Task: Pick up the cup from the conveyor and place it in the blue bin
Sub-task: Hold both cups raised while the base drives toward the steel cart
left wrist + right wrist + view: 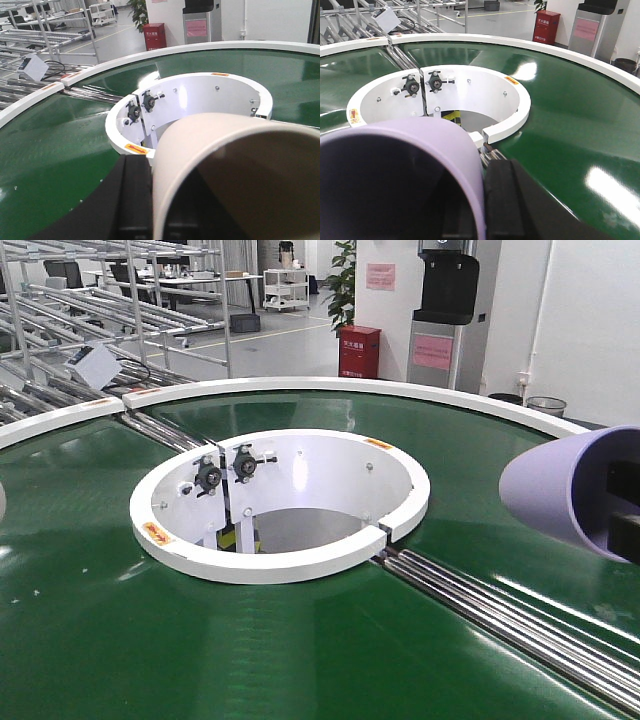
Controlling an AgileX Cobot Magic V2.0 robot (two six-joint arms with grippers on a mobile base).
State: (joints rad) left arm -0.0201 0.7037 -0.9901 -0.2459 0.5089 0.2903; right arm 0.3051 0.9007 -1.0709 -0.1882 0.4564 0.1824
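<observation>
The conveyor (110, 620) is a ring with a glossy dark green belt and white rims. My left gripper (157, 220) is shut on the wall of a cream cup (200, 145), one black finger (135, 200) outside and one inside, held above the belt. Only a sliver of that cup shows at the front view's left edge (1, 502). My right gripper (482, 220) is shut on the wall of a purple cup (435, 135), which hangs over the belt's right side in the front view (560, 490). The blue bin is out of view.
The white inner rim (280, 565) surrounds an open well with bearings. Steel roller strips (500, 605) cross the belt at front right and back left (160, 430). Behind stand roller racks (90, 310), a red cabinet (359, 351) and a water dispenser (447, 320).
</observation>
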